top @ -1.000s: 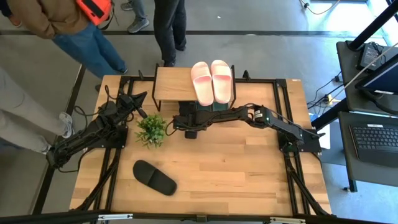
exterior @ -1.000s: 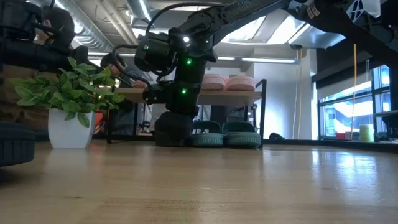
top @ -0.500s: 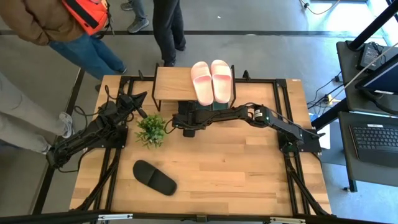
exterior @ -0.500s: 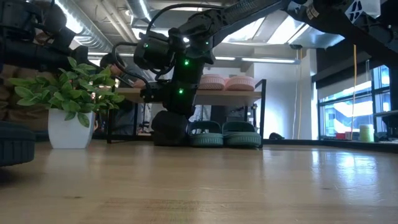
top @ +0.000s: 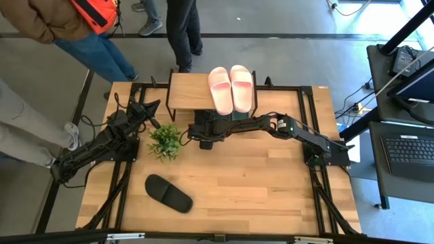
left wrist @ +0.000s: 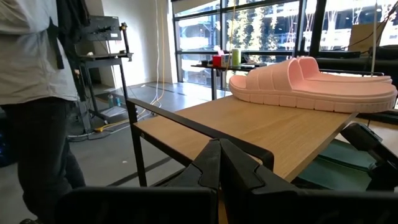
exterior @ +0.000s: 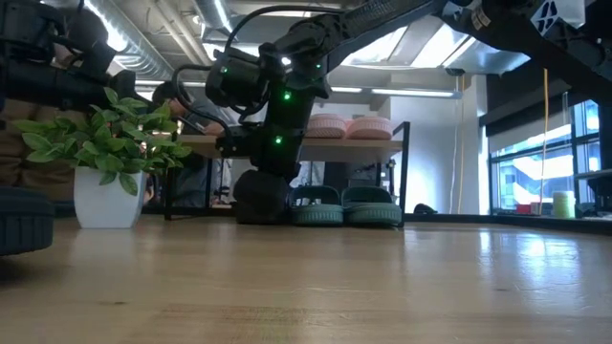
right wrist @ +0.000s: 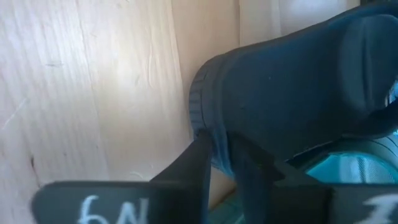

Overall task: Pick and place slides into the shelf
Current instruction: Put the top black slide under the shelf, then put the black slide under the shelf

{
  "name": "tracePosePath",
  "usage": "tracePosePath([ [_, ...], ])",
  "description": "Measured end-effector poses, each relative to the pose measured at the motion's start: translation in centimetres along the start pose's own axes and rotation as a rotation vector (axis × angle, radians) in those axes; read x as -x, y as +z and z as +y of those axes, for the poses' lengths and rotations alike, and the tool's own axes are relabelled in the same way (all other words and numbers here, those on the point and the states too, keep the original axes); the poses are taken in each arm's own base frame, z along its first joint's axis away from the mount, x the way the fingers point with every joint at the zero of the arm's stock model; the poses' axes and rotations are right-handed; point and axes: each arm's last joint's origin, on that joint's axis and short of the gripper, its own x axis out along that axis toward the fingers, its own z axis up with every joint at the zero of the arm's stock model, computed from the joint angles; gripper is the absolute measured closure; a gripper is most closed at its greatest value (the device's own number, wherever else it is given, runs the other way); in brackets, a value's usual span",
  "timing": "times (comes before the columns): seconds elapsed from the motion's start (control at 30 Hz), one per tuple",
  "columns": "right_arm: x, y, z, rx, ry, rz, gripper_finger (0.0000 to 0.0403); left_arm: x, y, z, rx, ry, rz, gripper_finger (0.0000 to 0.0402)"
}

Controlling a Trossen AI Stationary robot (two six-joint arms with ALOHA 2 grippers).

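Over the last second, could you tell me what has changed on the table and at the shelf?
The right gripper, clamped on a black slide, shifted slightly leftward in the low view at the shelf's lower level. The left gripper, pink slides, plant and other black slide stayed put.

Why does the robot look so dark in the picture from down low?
In the low view, bright ceiling lights and windows sit behind the right arm's gripper, so it shows as a dark shape. In the high view, light falls evenly and the pink slides show clearly.
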Motion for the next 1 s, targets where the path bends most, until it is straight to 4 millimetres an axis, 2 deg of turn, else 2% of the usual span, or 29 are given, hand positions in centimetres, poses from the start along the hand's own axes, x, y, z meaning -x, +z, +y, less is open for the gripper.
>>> tracePosePath([
  [0.23,0.3,0.0,-0.1,-0.041,-0.001,0.018,0.0254,0.0,0.0,0.0,0.000,0.000,0.000,0.0401],
  [0.4,1.0,0.1,0.1,-0.055,-0.002,0.011,0.0218,0.0,0.0,0.0,0.000,0.000,0.000,0.0401],
  [0.7,2.7,0.2,1.4,-0.047,0.016,-0.009,0.0206,0.0,0.0,0.0,0.000,0.000,0.000,0.0401],
  [1.0,4.9,0.3,4.1,0.007,0.073,-0.043,0.0206,0.0,0.0,0.0,0.000,0.000,0.000,0.0401],
])
